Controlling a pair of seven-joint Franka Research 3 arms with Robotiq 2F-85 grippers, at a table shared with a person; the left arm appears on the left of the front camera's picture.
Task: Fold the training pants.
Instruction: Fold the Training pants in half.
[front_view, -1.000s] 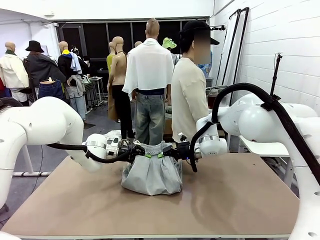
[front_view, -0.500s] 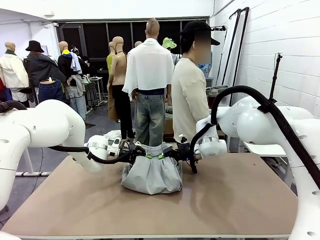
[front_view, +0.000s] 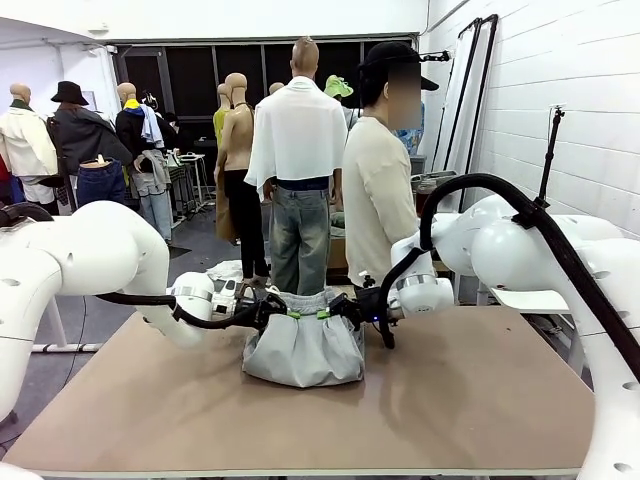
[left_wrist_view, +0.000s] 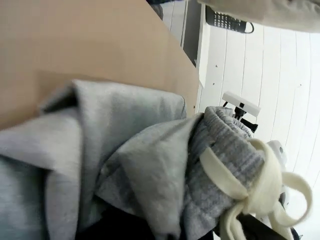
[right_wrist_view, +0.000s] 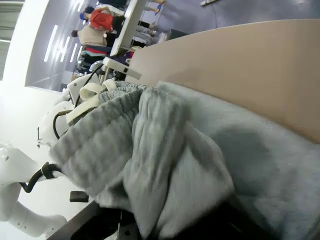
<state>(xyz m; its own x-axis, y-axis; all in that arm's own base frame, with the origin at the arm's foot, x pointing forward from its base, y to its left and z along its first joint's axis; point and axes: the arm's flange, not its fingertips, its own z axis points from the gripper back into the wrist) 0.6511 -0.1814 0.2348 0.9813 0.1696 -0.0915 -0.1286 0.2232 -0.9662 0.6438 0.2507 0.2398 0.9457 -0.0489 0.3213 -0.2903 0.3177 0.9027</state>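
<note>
The light grey training pants (front_view: 303, 350) lie doubled over in the middle of the table, their gathered waistband raised along the far side. My left gripper (front_view: 291, 313) and right gripper (front_view: 324, 313) meet at that waistband from either side, close together, green pads showing. In the left wrist view the grey cloth (left_wrist_view: 125, 150) bunches over my fingers, and the cream drawstring (left_wrist_view: 260, 185) hangs in a bow. The right wrist view shows the ribbed waistband (right_wrist_view: 100, 145) and folds of cloth gathered over the fingers. Both sets of fingertips are hidden by the fabric in the wrist views.
The brown table (front_view: 480, 400) has bare room on both sides of the pants and in front of them. A person (front_view: 378, 200) in a cream top stands just behind the far edge. The table's far edge runs close behind the grippers.
Both grippers have sunk slightly at the waistband. The folded pants keep their shape and place.
</note>
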